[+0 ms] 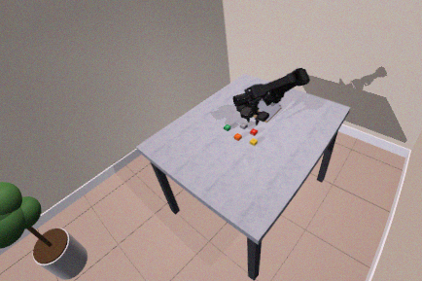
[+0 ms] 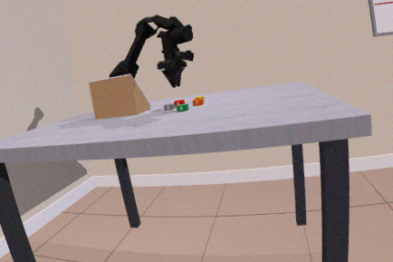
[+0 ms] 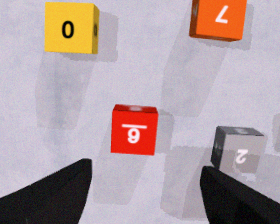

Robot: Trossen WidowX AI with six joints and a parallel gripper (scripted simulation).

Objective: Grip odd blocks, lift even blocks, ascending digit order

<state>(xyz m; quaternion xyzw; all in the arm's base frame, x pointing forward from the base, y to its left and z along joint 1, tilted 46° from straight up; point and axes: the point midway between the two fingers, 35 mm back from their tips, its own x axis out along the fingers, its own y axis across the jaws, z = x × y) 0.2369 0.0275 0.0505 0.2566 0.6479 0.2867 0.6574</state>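
Hovering with fingers apart and empty, the gripper [image 1: 254,122] [image 2: 176,85] [image 3: 146,171] pointed down above the table [image 1: 204,152] [image 2: 254,105] [image 3: 145,70], presumably so its spread could straddle the red block [image 1: 254,132] [image 2: 179,102] [image 3: 134,132], which sat left of the green block [image 1: 227,127] [image 2: 182,107].

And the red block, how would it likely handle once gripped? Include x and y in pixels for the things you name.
The red block [image 1: 254,132] [image 2: 179,102] [image 3: 134,131] looks rigid, with crisp edges, so it probably won't squash. Flat-sided and lying flat, it seems unlikely to roll. Its small size suggests it's light, though its material isn't certain.
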